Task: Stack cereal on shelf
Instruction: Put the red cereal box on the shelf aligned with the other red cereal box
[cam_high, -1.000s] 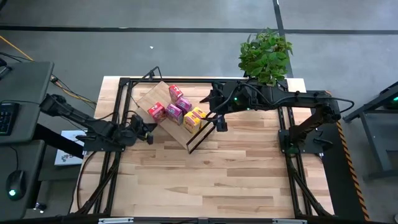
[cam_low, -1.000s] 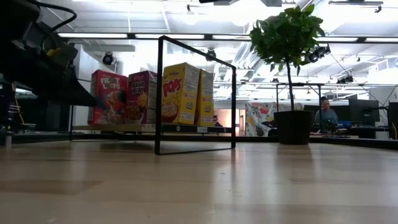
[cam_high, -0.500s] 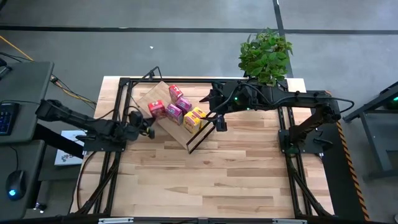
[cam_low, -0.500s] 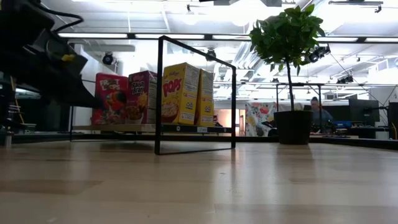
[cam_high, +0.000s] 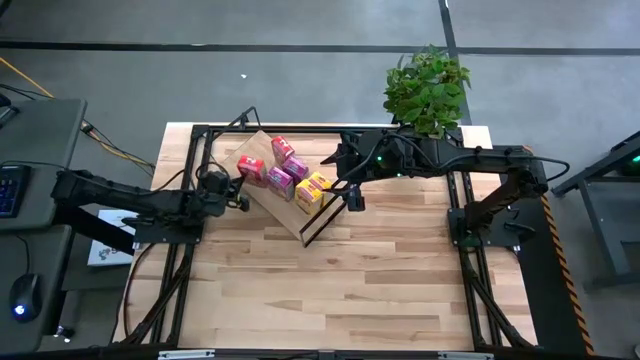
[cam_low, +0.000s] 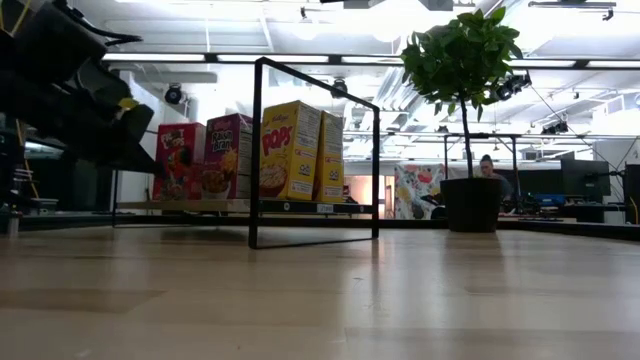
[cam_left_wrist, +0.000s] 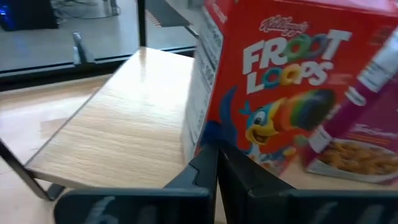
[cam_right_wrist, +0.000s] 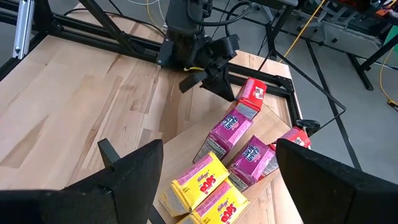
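L tool (cam_high: 238, 191) sat shut by red cereal box (cam_high: 251, 171) on shelf (cam_high: 262, 180); R tool (cam_high: 353, 199) hovered open nearby.

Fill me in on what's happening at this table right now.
Two robot arms are arranging toy cereal boxes on a wooden shelf. All six boxes stand on it. The left gripper, shut, is pressed against a red Froot Loops box at the row's end, apparently nudging it into line. The right gripper hangs open above the yellow boxes, holding nothing.
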